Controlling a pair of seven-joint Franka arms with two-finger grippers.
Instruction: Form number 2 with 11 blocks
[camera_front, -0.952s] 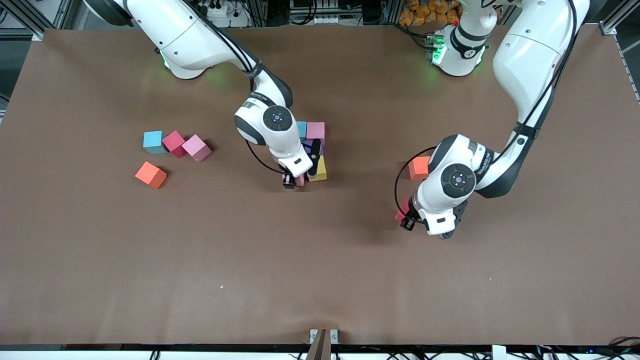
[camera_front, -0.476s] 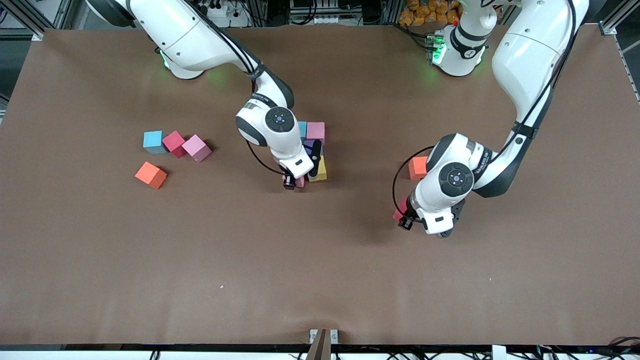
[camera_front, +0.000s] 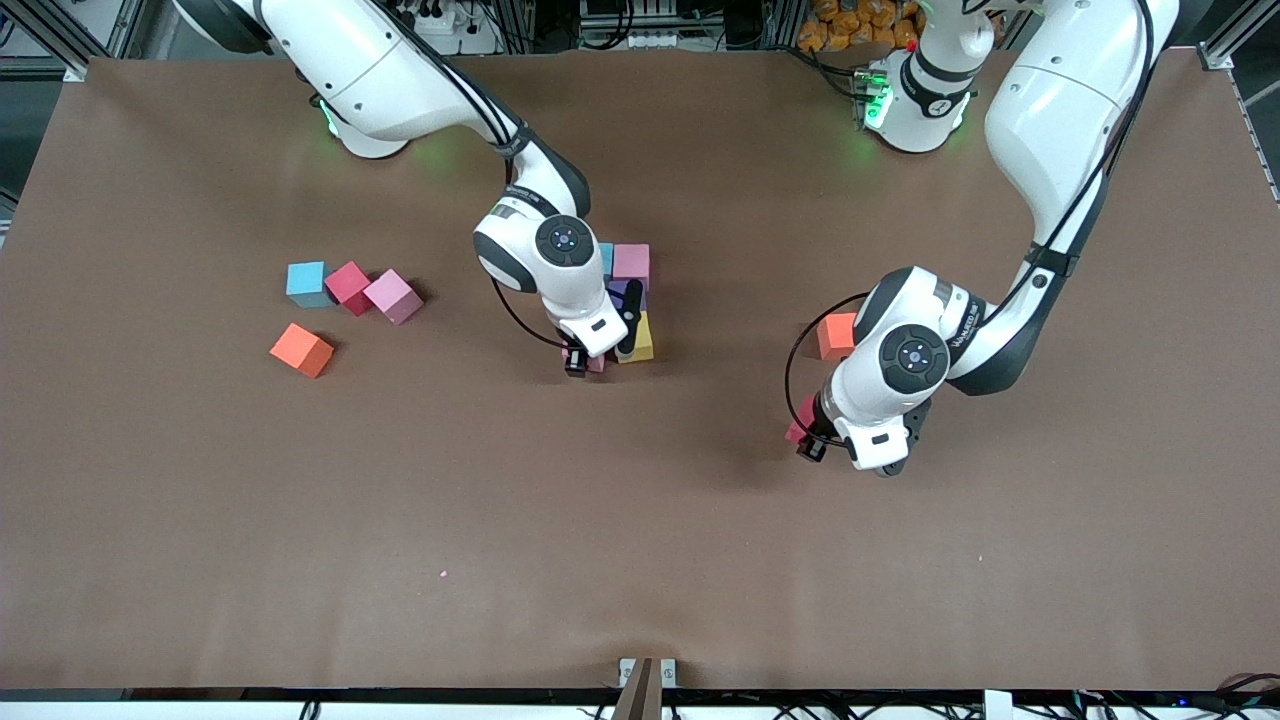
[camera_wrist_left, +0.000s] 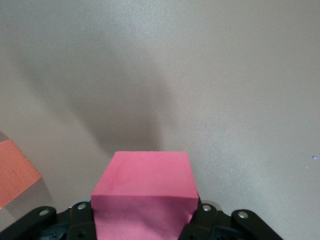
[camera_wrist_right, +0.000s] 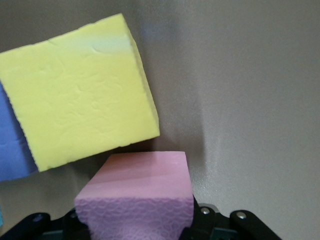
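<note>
so, from the front the right tool (camera_front: 583, 362) sits low at the half-built number 2 (camera_front: 628, 300) mid-bench, beside its yellow block (camera_front: 640, 342); the left tool (camera_front: 812, 438) hangs over bare bench (camera_front: 640, 560) near an orange block (camera_front: 836, 335). four spare blocks (camera_front: 340, 300) lie toward the right arm's end. no containers.

left wrist: clamped on a magenta block (camera_wrist_left: 145, 197).

right wrist: clamped on a pink block (camera_wrist_right: 137, 195) by flat opposite faces; the foam looks light, soft, easily dented.

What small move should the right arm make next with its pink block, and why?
Probably ease the right gripper down and toward the yellow block. It is shut on the pink block, which sits beside the yellow one, tilted against it. The left gripper holds a red block apart.
</note>
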